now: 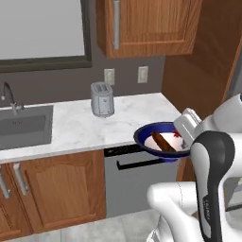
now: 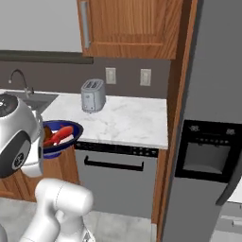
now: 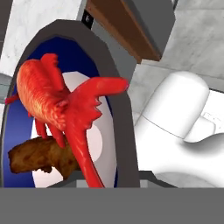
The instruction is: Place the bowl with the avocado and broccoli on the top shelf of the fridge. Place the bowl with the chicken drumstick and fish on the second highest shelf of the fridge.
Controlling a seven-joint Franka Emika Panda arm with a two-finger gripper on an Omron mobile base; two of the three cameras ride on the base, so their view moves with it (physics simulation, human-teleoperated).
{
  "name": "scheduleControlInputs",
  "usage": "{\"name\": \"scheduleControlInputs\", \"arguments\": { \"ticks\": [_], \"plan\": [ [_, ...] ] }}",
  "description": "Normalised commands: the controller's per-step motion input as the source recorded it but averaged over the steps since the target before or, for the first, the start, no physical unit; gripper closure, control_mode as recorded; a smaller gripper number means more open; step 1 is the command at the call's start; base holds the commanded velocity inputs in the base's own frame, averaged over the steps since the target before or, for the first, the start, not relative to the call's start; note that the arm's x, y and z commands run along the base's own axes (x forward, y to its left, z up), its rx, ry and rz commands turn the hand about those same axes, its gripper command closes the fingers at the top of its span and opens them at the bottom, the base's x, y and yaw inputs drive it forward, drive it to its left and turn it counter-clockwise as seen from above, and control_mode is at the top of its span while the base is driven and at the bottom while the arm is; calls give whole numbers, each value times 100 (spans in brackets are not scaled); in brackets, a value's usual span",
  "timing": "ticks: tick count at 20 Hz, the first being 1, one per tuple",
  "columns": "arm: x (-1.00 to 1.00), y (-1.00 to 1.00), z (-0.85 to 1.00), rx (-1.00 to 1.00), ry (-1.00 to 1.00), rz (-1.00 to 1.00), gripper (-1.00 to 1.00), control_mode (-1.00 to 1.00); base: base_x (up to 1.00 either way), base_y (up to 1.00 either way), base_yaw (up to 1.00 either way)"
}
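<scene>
One white marble desk [image 1: 80,127] runs under wooden wall cabinets [image 1: 146,26], carrying a silver toaster [image 1: 102,99] beside a steel sink [image 1: 23,125]. Below sits a grey dishwasher [image 2: 118,182]; an open grey fridge [image 2: 208,132] stands right. The end effector [image 1: 185,134] grips the rim of a dark blue bowl [image 1: 146,137], lifted off the desk's front edge, holding a chicken drumstick [image 1: 163,141] and red fish [image 3: 61,109].
</scene>
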Motion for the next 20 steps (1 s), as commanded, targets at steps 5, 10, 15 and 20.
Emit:
{"name": "scheduleControlInputs", "arguments": {
  "ticks": [5, 10, 15, 20],
  "plan": [
    [0, 0, 0, 0, 0, 0, 100, 100, -5, -100, -17],
    [0, 0, 0, 0, 0, 0, 100, 100, 0, -100, -16],
    [0, 0, 0, 0, 0, 0, 100, 100, 1, -97, -14],
    [0, 0, 0, 0, 0, 0, 100, 100, 19, -81, -13]
  ]
}}
